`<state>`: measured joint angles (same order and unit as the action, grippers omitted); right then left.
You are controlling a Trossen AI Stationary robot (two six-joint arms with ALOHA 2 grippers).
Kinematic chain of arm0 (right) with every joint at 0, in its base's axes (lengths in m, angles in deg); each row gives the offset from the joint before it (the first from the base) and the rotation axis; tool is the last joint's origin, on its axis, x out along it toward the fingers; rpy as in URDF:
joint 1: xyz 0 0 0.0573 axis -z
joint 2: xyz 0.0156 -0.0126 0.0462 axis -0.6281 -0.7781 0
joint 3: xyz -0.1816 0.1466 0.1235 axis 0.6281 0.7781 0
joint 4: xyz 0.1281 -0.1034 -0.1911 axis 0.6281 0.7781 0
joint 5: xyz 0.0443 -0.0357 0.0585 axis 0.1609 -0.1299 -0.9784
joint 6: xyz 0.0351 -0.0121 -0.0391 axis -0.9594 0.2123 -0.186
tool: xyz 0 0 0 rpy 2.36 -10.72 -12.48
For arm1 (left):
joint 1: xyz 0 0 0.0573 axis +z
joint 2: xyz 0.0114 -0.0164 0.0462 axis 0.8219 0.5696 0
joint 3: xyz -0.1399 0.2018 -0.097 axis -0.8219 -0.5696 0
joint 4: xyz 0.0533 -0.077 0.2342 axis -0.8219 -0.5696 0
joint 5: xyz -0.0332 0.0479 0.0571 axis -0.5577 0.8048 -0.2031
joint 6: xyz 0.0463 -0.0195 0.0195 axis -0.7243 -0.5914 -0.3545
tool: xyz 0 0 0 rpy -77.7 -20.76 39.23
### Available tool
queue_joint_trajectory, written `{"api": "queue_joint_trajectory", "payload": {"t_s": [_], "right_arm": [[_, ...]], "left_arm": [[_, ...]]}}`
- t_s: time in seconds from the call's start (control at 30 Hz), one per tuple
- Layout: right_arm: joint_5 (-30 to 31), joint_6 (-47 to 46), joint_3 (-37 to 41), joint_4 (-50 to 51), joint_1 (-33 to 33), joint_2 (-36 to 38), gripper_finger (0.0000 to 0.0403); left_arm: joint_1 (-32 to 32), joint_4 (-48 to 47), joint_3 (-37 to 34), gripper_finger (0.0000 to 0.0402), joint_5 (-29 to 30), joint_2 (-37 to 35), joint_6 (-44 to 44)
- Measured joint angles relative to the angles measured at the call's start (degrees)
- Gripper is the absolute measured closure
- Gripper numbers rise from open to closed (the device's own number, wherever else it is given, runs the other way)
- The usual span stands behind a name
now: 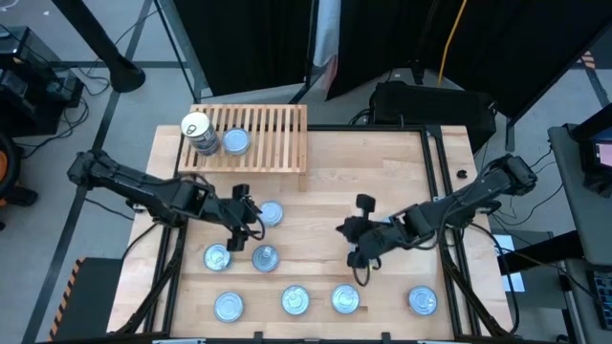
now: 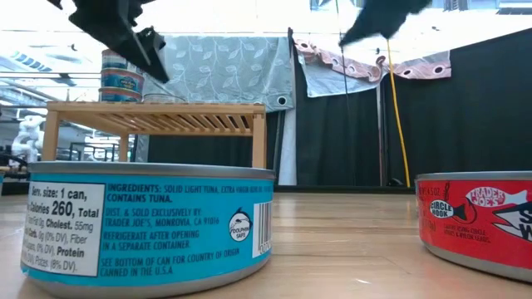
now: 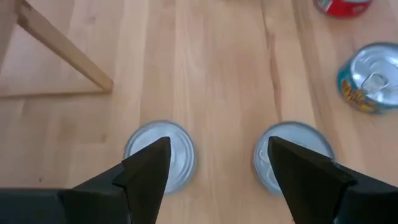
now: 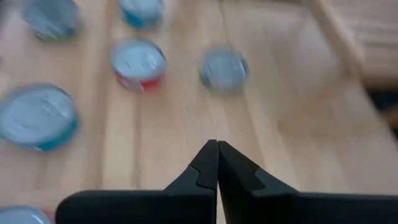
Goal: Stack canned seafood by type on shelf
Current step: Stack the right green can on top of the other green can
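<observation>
High view, left to right: shelf (image 1: 273, 134) sits upper left of centre, holding a stack (image 1: 198, 134) topped by a cream/gold lid at its left end and a single silvery tin (image 1: 236, 142) just beside it. So only a few cans look shelved; most of the task is left. Left gripper (image 1: 247, 218) hovers mid-left over the table, fingers spread, gripping nothing, among three loose tins: one by its tip (image 1: 271, 213) and two below (image 1: 217, 256) (image 1: 265, 257). Left wrist view shows the spread fingers (image 3: 149, 168) above two silver lids. Along the bottom edge sit four more tins (image 1: 229, 306) (image 1: 295, 300) (image 1: 345, 298) (image 1: 423, 301). Right gripper (image 1: 358, 258) waits right of centre, fingers pressed together, empty. Eight tins on the table still unsorted; my guess is the right arm is going for a pick next.
</observation>
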<state>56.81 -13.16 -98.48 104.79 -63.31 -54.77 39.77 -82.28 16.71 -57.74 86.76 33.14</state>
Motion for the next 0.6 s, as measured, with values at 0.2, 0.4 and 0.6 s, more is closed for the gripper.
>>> {"api": "queue_joint_trajectory", "payload": {"t_s": [0.2, 0.4, 0.6], "right_arm": [[-7.36, -22.43, 0.09, 20.23, 1.83, 0.0, 0.0403], [-6.88, -35.31, 3.63, 30.82, 2.93, 0.04, 0.0403], [-19.91, -34.31, 12.79, 21.65, 6.47, 0.0, 0.0403]], "left_arm": [[-0.54, 0.22, -1.93, 0.0128, 0.39, -0.02, 0.26], [-0.52, 3.0, -1.95, 0.0128, 0.39, 0.02, -1.57], [-0.52, 4.65, -1.93, 0.0128, 0.37, 0.0, -4.04]]}}
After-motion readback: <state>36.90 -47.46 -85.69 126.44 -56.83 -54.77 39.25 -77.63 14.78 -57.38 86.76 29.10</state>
